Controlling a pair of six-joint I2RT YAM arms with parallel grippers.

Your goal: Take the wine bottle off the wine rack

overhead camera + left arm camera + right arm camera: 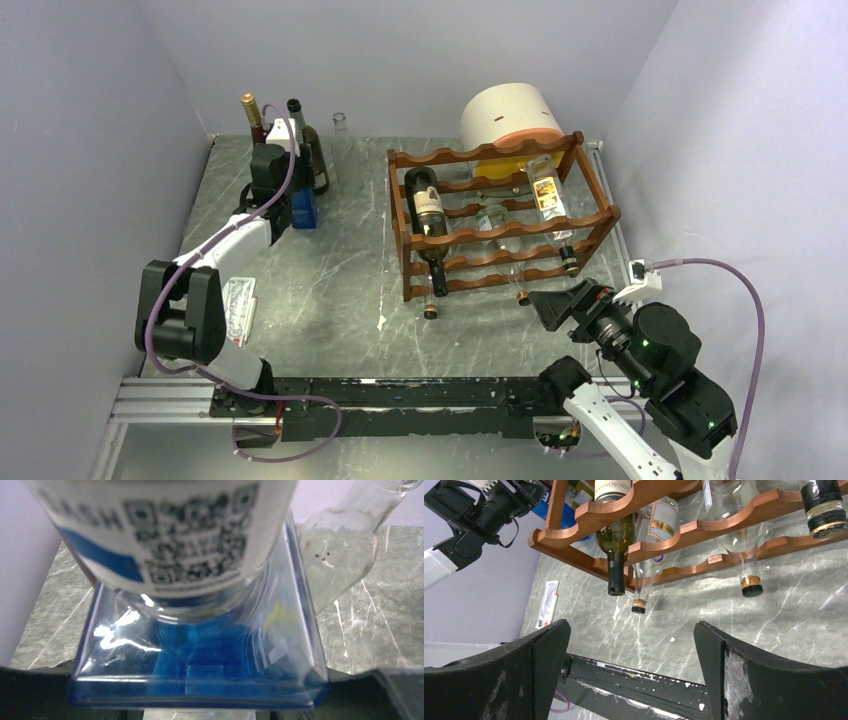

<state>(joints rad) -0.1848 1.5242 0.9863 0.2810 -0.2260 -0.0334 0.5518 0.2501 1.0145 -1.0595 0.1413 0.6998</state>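
Nearest me, my right end effector [631,630] hangs spread and empty before the wine rack [744,517], where the dark wine bottle [615,562] lies neck-out beside a clear bottle [651,535], so a skewed reach risks snagging that neighbour or dragging the rack; farther left, the left end effector [292,208] pinches the blue bottle [200,660].

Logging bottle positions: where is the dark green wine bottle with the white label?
Top view: the dark green bottle lies in the left end of the wine rack, neck sticking out the near side, a clear bottle to its right.
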